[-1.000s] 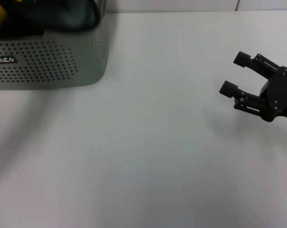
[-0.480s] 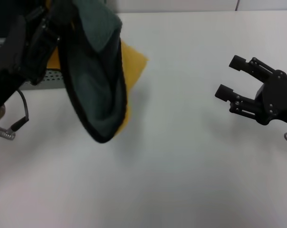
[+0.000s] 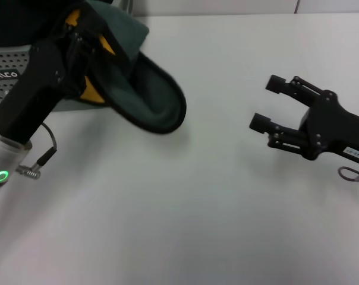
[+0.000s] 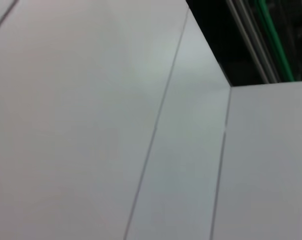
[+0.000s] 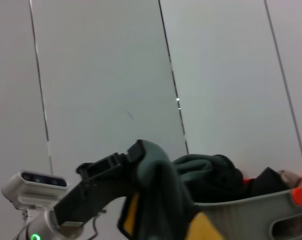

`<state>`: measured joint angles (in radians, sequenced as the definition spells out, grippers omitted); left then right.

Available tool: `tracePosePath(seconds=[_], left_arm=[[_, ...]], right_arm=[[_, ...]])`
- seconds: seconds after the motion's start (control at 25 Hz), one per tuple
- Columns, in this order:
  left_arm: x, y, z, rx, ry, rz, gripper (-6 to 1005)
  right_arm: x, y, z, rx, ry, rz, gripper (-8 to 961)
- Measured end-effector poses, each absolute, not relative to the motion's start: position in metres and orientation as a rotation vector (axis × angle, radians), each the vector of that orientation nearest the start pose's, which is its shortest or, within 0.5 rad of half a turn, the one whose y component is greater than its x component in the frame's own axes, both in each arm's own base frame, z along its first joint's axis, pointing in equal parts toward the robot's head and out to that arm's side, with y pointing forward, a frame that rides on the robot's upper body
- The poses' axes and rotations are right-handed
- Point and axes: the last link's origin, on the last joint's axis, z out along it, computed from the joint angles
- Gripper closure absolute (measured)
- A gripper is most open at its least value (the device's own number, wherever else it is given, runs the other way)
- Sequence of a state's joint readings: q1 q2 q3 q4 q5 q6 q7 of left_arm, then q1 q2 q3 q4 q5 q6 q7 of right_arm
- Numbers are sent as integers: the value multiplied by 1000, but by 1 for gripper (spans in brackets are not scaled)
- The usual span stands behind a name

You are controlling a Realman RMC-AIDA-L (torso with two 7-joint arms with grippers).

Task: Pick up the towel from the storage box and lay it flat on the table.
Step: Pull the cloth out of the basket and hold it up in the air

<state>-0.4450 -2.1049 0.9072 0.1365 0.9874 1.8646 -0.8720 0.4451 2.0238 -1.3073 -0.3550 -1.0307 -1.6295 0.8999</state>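
Note:
The towel (image 3: pixel 145 98) hangs bunched from my left gripper (image 3: pixel 87 44), dark green-grey face outward with yellow-orange patches, over the white table (image 3: pixel 185 208) just right of the storage box (image 3: pixel 13 71). The left gripper is shut on the towel; its fingertips are wrapped in cloth. In the right wrist view the towel (image 5: pixel 158 192) hangs from the left arm (image 5: pixel 86 192) in front of the storage box (image 5: pixel 251 212), which holds more dark cloth. My right gripper (image 3: pixel 268 104) is open and empty, hovering over the table's right side, fingers pointing left toward the towel.
The storage box stands at the table's far left corner, with a black label (image 3: pixel 4 75) on its perforated side. A cable (image 3: pixel 40 160) dangles from the left arm. The left wrist view shows pale wall panels (image 4: pixel 141 125) and a dark opening with grey and green tubes.
The towel was lifted out of the box by the left gripper and swung right over the table, then bunched lower. The right gripper moved left toward it.

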Motion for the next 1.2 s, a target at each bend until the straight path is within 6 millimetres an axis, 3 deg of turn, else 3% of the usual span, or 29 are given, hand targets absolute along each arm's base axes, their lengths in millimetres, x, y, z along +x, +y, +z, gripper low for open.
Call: tracePosePath(seconds=[0.56, 0.92, 1.2], left_arm=[[-229, 290, -8, -1935, -426, -1673, 967], [-221, 295, -12, -1933, -434, -1689, 966], [-221, 297, -11, -1920, -433, -1692, 965]], right_arm=[[202, 314, -35, -2482, 350, 1426, 97], [185, 323, -56, -2510, 489, 1391, 96], [178, 319, -70, -2541, 525, 1363, 97]])
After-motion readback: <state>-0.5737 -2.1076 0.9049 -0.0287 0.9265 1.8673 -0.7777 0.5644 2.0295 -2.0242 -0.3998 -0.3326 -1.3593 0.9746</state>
